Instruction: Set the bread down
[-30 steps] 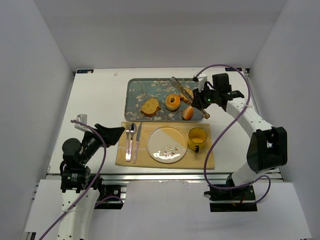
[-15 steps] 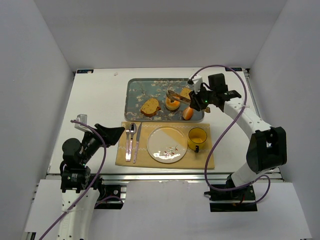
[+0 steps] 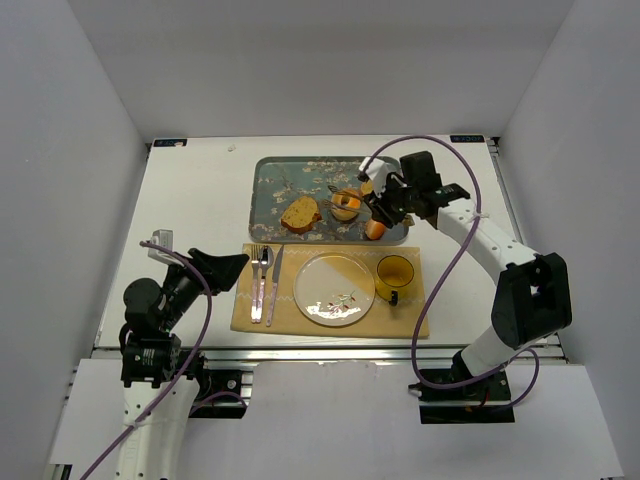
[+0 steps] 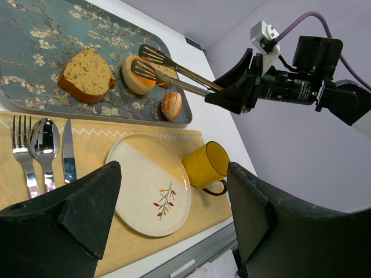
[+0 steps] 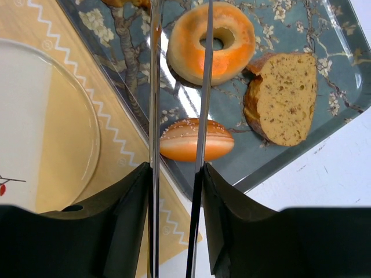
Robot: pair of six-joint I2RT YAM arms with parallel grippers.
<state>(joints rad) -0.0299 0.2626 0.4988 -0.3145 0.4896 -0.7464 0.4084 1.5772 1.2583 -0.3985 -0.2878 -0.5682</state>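
Note:
The bread (image 5: 284, 98), a small thick golden-brown slice with dark crust, lies on the floral tray (image 5: 324, 46) to the right of the donut (image 5: 211, 43). In the left wrist view it (image 4: 167, 72) peeks out behind the donut, partly covered by the tongs. In the top view it is hidden under my right gripper. My right gripper (image 5: 174, 174) (image 3: 388, 198) holds metal tongs (image 5: 153, 87) (image 4: 174, 78). Their slightly spread tips reach over the donut, left of the bread and not on it. My left gripper (image 4: 174, 197) (image 3: 222, 264) is open and empty, near the placemat's left edge.
A larger, lighter bread slice (image 3: 300, 213) and a seeded bun (image 3: 375, 229) also lie on the tray (image 3: 275, 180). In front, a placemat holds a white plate (image 3: 335, 290), a yellow mug (image 3: 393, 277), and a fork, spoon and knife (image 3: 262, 285).
My right gripper has carried the tongs left and a little nearer across the tray, and their tips now hang over the donut. The left arm has not moved.

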